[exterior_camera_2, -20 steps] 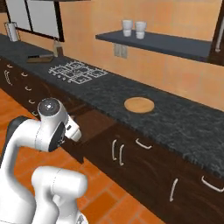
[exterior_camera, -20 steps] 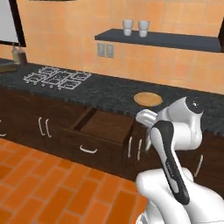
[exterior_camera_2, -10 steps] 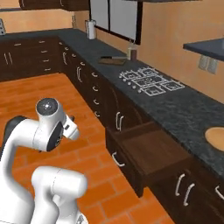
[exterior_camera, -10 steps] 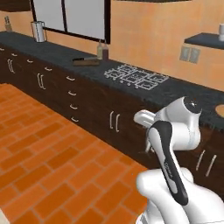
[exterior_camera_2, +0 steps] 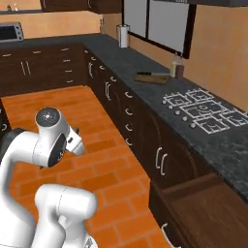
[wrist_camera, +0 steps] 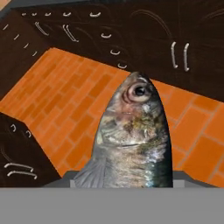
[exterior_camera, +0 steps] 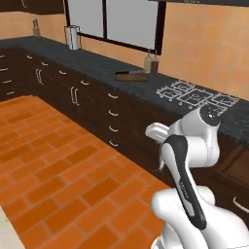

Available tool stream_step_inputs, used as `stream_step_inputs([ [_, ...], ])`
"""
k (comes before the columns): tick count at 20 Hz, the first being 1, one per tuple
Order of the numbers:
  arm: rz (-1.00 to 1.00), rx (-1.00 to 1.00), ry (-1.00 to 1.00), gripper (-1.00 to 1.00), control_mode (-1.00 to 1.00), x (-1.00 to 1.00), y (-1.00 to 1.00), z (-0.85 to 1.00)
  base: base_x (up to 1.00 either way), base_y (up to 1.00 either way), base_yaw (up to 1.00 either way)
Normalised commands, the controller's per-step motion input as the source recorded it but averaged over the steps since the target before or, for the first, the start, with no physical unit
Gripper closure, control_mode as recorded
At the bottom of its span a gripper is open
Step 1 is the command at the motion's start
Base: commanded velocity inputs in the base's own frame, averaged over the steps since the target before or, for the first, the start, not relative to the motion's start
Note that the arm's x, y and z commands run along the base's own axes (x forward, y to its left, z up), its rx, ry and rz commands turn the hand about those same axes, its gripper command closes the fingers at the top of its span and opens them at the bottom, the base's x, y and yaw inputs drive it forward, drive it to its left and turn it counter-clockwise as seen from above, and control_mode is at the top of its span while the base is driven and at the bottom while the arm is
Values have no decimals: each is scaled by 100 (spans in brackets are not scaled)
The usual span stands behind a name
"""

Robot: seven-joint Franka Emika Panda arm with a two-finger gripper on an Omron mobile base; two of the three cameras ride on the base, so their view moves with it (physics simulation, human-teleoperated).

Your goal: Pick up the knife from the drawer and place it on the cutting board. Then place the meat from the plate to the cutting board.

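Both base views face the counter [exterior_camera: 97, 65]; hand view looks floorward.

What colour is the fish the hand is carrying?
Silver-grey with mottled brown and greenish patches, and a dark eye; the fish shows best in the hand view.

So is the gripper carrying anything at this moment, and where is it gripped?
Yes: the slender silver-grey whole fish, gripped around its middle, head pointing away from the hand. The fingertips themselves are hidden behind its body.
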Motion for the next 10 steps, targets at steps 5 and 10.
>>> stream_step_inputs([
  [5, 0, 0, 0, 100, 100, 0, 0, 0, 100, 5, -5],
  [10, 0, 0, 0, 100, 100, 0, 0, 0, 99, 1, -36],
])
